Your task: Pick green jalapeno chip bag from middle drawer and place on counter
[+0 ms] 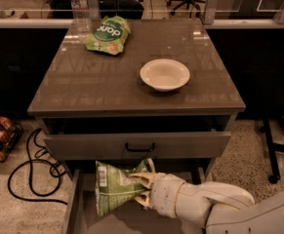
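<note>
In the single camera view, the pale two-finger gripper (138, 188) sat low in the frame, at about centre. Its fingers were pressed in on the right side of the crinkled green foil jalapeno chip bag with pale stripes (113, 186), and the foil bunched to a waist where they pinched it. The bag stood upright over the open grey metal middle drawer (73, 206) at the bottom of the frame. Whether its lower edge touched the drawer floor could not be told.

The step in hand looked like lifting the bag out. The grey drawer front with a black handle (139, 146) hung just above the bag's top corner. The sound move was probably to draw the bag back toward the bottom edge of the frame before raising it, so the foil did not catch. Thin foil slips and crumples, so the pinch would need to be firm.

The glossy grey-brown square counter (102, 84) filled mid-frame, hard and reflective. A round, smooth white bowl (164, 74) sat right of centre. A brighter green bag with white lettering (107, 33) and a clear plastic bottle (79, 4) lay at upper left. The bare lower-left stretch of counter seemed the easiest place to land the bag.
</note>
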You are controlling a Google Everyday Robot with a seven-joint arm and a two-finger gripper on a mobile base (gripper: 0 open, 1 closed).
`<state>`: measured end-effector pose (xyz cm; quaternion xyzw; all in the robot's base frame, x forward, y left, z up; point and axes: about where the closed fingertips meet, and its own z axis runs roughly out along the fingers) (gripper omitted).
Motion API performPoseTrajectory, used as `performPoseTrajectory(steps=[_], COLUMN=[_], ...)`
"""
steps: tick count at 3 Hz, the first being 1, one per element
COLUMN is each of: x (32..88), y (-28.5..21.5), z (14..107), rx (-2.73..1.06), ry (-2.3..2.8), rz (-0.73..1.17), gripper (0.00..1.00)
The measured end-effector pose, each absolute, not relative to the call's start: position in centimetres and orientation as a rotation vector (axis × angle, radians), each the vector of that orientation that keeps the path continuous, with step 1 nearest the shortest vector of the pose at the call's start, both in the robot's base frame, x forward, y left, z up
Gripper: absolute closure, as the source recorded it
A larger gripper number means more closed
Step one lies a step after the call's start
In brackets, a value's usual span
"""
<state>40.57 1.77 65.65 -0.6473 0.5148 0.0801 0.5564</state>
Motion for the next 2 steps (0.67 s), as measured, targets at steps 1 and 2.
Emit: performPoseTrajectory(steps=[1,2], x=[41.3,41.7], y=[-0.3,-0.5], z=[68.4,73.2], rx=[-1.494,-1.493], ry=[1.177,1.108], rz=[0.126,0.064], gripper=[1.0,1.0])
